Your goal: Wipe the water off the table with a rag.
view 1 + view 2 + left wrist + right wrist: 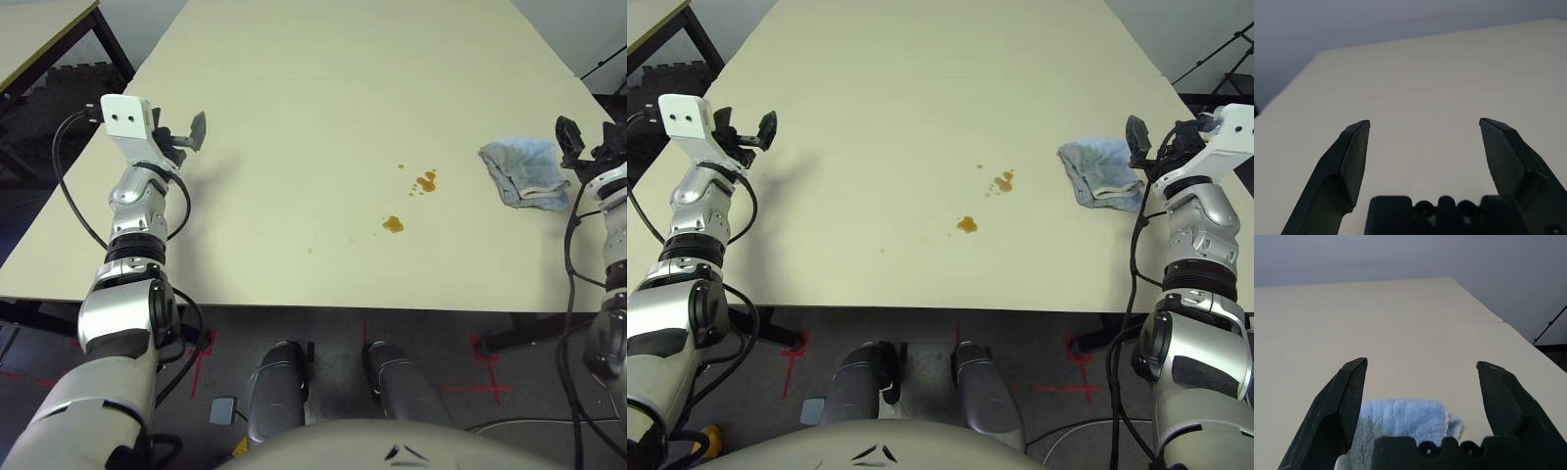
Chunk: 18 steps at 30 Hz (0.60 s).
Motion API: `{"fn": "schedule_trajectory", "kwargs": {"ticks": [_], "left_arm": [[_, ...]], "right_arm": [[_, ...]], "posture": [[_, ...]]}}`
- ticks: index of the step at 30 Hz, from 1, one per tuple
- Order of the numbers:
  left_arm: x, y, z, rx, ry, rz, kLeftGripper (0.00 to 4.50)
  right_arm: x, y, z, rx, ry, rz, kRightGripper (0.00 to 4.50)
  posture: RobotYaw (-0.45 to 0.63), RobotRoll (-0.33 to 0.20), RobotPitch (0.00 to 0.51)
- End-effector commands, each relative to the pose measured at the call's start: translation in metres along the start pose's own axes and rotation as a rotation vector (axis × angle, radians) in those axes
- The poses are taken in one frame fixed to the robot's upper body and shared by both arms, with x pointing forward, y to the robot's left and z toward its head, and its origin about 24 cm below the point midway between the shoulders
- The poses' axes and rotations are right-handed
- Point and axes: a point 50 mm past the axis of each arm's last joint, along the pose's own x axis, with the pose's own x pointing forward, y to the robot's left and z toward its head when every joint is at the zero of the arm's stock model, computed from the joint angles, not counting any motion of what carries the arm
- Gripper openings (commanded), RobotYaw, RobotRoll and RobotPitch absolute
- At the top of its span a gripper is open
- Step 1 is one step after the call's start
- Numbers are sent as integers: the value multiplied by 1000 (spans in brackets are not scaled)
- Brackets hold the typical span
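Cream table, smooth, matte. Light blue rumpled rag lies near its right side; glossy amber water blots and specks left of rag.

Second table at the left, dark-framed.

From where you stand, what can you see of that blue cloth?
The rag is a small, light blue-grey cloth, fuzzy like terry towelling. It looks folded over on itself, rumpled, with a paler edge strip along its near side. It lies flat on the cream table, to the right of the amber spills, just left of my open right end effector, which isn't gripping it.
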Motion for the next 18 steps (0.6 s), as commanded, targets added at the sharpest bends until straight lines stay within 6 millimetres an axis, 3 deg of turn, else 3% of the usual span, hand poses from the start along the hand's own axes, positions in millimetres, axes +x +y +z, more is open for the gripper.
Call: {"fn": "schedule_trajectory", "kwargs": {"ticks": [1,10,18], "left_arm": [[0,-17,0,-29,-7,-206,4500],[-21,-56,-10,-98,106,-687,4500],[-32,-69,-17,-137,215,-868,4500]], "right_arm": [[-1,-1,2,2,-4,2,4452],[-2,-2,2,6,-8,-5,4452],[-4,-5,4,7,1,-7,4452]], "posture": [[-204,0,138],[-213,0,133],[-234,0,135]]}}
